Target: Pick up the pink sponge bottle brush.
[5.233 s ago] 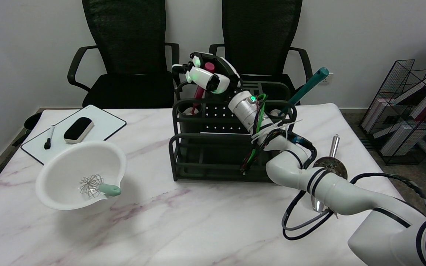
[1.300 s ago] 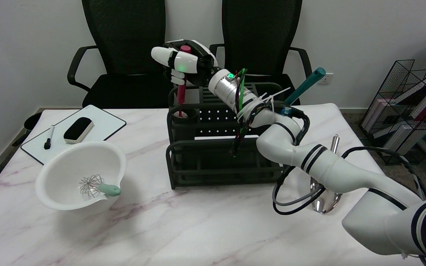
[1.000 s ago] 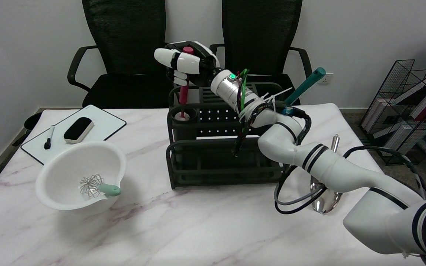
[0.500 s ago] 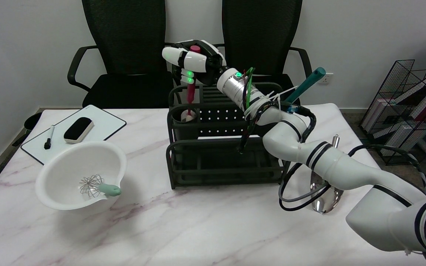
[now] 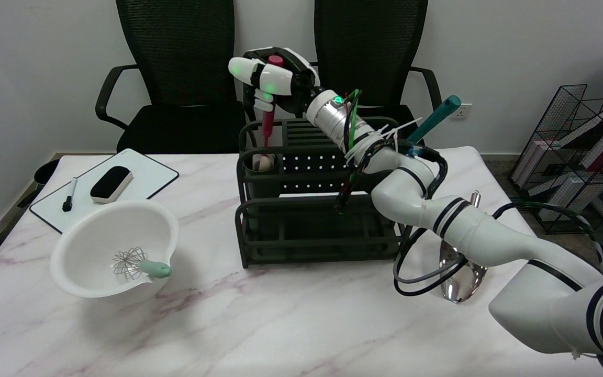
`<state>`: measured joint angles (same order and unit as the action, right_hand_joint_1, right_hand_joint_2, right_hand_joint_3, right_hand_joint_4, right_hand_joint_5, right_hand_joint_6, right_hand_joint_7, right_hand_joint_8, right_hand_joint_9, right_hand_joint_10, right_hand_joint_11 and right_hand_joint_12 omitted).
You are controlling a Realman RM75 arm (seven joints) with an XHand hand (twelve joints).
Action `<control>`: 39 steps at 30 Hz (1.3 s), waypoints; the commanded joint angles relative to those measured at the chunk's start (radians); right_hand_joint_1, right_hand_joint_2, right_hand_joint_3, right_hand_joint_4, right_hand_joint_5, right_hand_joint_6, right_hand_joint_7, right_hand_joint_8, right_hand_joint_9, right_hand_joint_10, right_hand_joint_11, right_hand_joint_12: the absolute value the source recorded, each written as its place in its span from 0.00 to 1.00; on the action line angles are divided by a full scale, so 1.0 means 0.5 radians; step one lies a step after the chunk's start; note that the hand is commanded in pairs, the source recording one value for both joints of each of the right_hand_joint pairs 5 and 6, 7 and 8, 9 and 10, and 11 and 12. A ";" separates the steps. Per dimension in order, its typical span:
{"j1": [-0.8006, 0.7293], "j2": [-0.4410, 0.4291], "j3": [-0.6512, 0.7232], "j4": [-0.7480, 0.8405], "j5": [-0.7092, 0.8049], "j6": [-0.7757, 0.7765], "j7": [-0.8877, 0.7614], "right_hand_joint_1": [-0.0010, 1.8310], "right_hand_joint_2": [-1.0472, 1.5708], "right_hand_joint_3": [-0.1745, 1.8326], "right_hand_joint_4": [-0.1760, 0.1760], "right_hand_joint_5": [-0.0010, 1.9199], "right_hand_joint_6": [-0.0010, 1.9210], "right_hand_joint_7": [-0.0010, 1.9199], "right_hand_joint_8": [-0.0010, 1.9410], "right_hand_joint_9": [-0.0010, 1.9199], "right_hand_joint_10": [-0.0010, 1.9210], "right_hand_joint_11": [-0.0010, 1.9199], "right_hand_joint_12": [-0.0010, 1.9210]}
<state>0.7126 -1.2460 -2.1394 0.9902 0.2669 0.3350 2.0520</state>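
The right hand (image 5: 272, 81) already grips the pink sponge bottle brush (image 5: 268, 116) near the top of its handle, above the back left cup of the dark rack (image 5: 318, 209) on the worktop (image 5: 259, 314). The grasp is done, but the lift is not finished, I think: the sponge end sits at the cup's mouth and is not yet clear of it. The fingers (image 5: 246, 69) are wrapped tightly around the handle, with its tip showing above them.

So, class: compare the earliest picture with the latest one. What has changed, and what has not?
The right hand has closed around the pink brush's handle and drawn it upward; its sponge end now shows at the rack cup's rim. The bowl, whisk and whiteboard are unchanged.
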 commanded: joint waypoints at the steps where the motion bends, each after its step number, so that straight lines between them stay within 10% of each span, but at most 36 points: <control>1: -0.009 -0.023 -0.002 0.026 0.043 0.027 0.014 0.65 1.00 0.34 0.50 1.00 1.00 1.00 0.99 1.00 1.00 1.00 1.00; 39: -0.071 0.194 0.117 0.551 0.043 -0.160 0.000 0.65 1.00 0.33 0.50 1.00 1.00 1.00 0.99 1.00 1.00 1.00 1.00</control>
<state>0.6891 -1.1883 -2.0985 1.1914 0.2859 0.3063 2.0533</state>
